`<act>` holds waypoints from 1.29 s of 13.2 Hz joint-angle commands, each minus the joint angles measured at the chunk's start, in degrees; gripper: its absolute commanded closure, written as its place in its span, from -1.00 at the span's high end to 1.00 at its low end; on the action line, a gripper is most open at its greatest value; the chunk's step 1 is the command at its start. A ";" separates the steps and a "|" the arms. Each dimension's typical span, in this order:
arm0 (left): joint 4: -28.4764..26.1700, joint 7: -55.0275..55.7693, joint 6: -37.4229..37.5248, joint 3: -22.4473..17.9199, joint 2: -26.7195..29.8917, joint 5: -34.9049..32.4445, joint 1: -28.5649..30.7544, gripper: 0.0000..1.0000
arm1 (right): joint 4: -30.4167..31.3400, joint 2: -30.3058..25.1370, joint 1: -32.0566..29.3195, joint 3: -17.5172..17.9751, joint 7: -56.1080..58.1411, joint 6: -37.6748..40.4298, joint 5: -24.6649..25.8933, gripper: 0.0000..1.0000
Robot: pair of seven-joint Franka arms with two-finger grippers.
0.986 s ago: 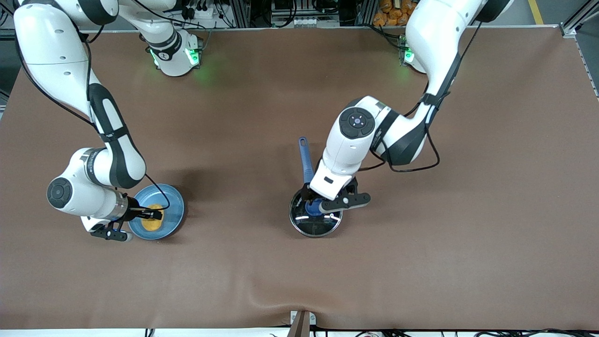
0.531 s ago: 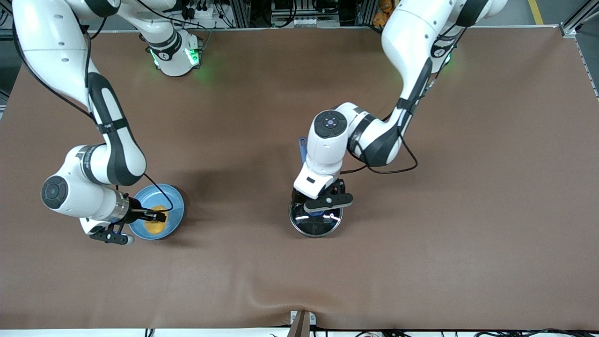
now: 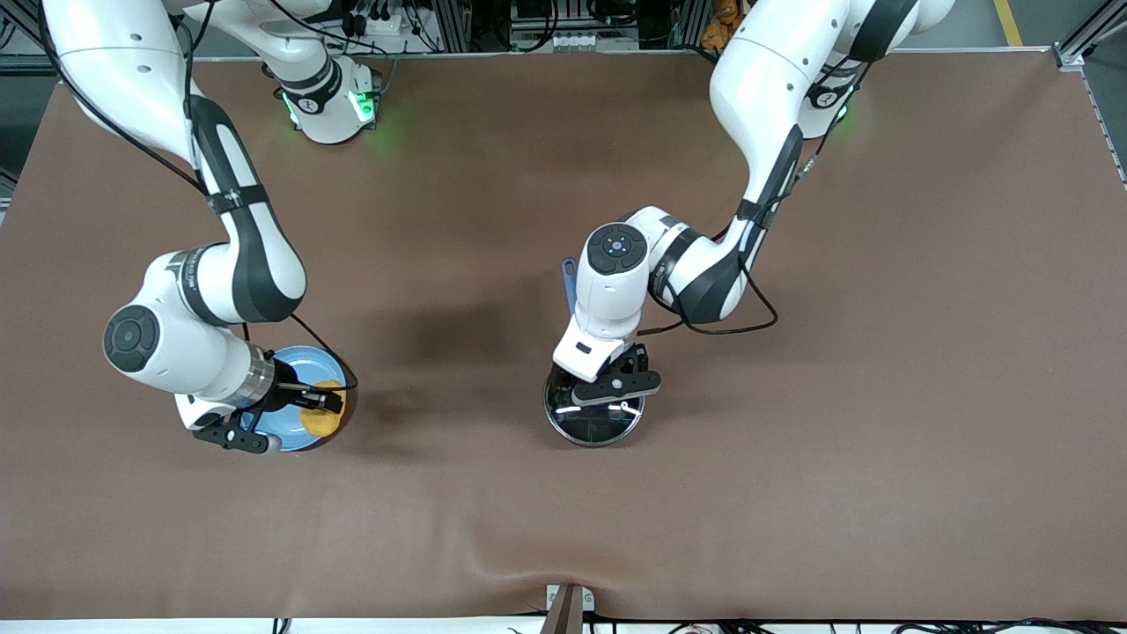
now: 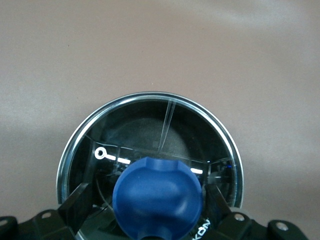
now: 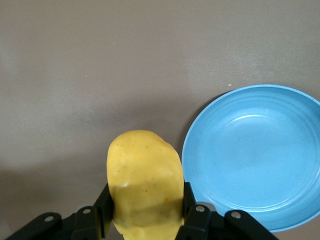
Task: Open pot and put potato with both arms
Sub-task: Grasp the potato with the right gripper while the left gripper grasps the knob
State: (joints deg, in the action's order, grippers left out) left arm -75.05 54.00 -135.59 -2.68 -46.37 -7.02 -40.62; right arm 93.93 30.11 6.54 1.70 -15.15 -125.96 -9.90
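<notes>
While the right gripper [image 3: 324,407] is clamped on the potato [image 3: 321,411], its two fingers press against the potato's sides, as the right wrist view shows [image 5: 145,187], and it holds it in the air over the edge of the blue plate [image 3: 286,431], on the side toward the pot. Seen from the right wrist, the plate [image 5: 255,155] holds nothing, and bare tabletop lies under most of the potato.

Over the pot [image 3: 594,414], the left gripper [image 3: 607,387] is down at the lid. In the left wrist view its fingers [image 4: 75,202] stand spread apart on either side of the blue knob [image 4: 157,197], with a gap showing between each finger and the knob, so they are not closed on it. The glass lid [image 4: 150,135] sits on the pot, its silvery rim unbroken all round. Part of the pot's blue handle [image 3: 569,277] shows past the left arm, pointing toward the robots' bases.

A brown tabletop [image 3: 880,352] carries both the pot and the plate, which stand well apart, the plate toward the right arm's end. Along its edge by the bases runs a frame with cables and equipment.

Counted: one pot, one lid, one potato, one plate, two arms.
</notes>
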 commanded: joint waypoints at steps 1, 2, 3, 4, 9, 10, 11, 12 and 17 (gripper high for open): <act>1.84 1.19 -1.69 -0.75 -1.70 -1.41 -0.25 1.00 | 0.64 -2.07 0.40 1.28 -2.06 0.98 -0.73 -0.72; 1.84 1.19 -2.30 -1.18 -2.14 -1.41 -0.25 1.00 | 0.64 -2.33 0.40 1.90 -2.94 0.98 -0.73 -0.72; 1.84 1.19 -2.40 -1.19 -2.23 -1.41 -0.34 1.00 | 0.37 -2.42 0.40 2.69 -3.91 0.98 -0.73 -0.72; 1.84 1.19 -2.40 -1.19 -2.32 -1.41 -0.25 1.00 | -0.06 -2.42 0.49 3.13 -5.31 1.07 -0.73 -0.73; 1.84 2.76 -2.40 -1.10 -2.40 -1.41 -0.34 0.78 | -0.15 -2.25 2.41 3.49 -6.91 0.55 -3.71 -0.76; 1.84 4.51 -2.40 -1.10 -2.32 -1.33 -0.34 0.33 | -0.59 -2.16 2.94 3.49 -7.08 0.37 -3.89 -0.76; 1.84 6.53 -2.40 -1.10 -2.14 -1.33 -0.25 -0.14 | -1.20 -2.16 3.73 3.49 -7.60 0.37 -3.89 -0.76; 1.84 7.95 -2.49 -1.10 -2.14 -1.33 -0.34 -0.47 | -2.17 -2.16 4.78 3.49 -7.87 0.45 -3.89 -0.76; 1.84 9.54 -2.49 -0.84 -0.74 -1.24 0.18 -0.95 | -5.42 -1.81 9.89 3.31 -14.36 0.45 -3.72 -0.76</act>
State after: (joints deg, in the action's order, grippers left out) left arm -74.07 61.74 -137.89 -3.42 -47.90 -7.03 -40.57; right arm 89.89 28.74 14.65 5.50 -26.62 -125.97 -12.67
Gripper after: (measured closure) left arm 0.463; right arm 0.432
